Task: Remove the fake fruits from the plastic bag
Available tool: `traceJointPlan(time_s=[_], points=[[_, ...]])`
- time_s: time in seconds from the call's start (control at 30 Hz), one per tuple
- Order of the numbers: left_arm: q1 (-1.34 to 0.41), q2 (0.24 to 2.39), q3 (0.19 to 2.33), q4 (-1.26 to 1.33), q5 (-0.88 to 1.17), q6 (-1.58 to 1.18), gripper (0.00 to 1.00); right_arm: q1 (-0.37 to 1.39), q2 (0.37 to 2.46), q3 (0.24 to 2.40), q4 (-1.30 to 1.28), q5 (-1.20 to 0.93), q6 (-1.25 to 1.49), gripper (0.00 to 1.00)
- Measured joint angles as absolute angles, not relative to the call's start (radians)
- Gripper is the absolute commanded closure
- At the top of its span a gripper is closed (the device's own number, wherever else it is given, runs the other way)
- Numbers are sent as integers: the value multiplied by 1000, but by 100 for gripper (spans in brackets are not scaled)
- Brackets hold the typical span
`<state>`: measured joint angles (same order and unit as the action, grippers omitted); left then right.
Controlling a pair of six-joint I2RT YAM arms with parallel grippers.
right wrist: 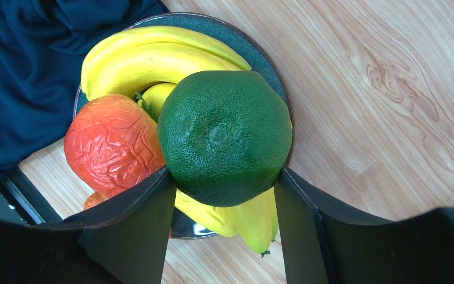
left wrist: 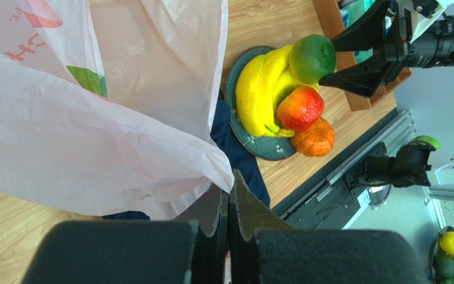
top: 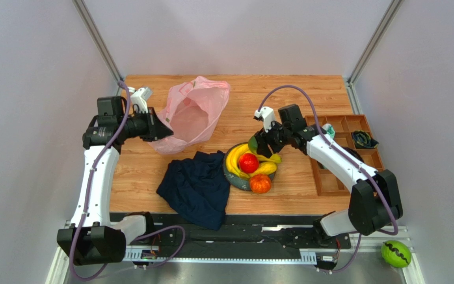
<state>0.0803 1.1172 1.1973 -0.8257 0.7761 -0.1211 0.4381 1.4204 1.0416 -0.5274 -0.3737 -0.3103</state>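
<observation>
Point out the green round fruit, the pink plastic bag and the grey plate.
Round green plastic fruit (right wrist: 223, 136): right wrist view, middle of its dimpled top.
Translucent pink plastic bag (top: 192, 115): top view, inside its open mouth.
Dark grey round plate (left wrist: 259, 145): left wrist view, bare rim.

A round fruit (right wrist: 223, 136) is sitting between the fingers of the right tool (right wrist: 224, 177), resting on the banana bunch (right wrist: 152, 56) on the plate (right wrist: 259, 53). Left of that tool a second round fruit (right wrist: 111, 145) is lying on the plate, with the cloth (right wrist: 22, 77) further left on the worktop (right wrist: 377, 106). The plastic bag (left wrist: 63, 130) is lying ahead of the left tool (left wrist: 230, 183), its edge at the tips.
</observation>
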Motion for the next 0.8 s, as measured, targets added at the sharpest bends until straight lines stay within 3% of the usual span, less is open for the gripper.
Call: traceJointPlan(time_s=[0.07, 0.13, 0.17, 0.57, 0.8], points=[[80, 1113, 1195, -825, 777, -121, 100, 438, 1419, 1042, -533, -377, -307, 36], [81, 1107, 1187, -825, 777, -121, 100, 438, 1418, 1042, -536, -377, -302, 12], [81, 1104, 1182, -825, 778, -121, 100, 438, 1417, 1042, -540, -377, -299, 11], [84, 1085, 1166, -825, 785, -121, 100, 438, 1418, 1042, -573, -377, -281, 11], [91, 1075, 1165, -826, 787, -121, 100, 438, 1401, 1056, -662, -375, -326, 6]])
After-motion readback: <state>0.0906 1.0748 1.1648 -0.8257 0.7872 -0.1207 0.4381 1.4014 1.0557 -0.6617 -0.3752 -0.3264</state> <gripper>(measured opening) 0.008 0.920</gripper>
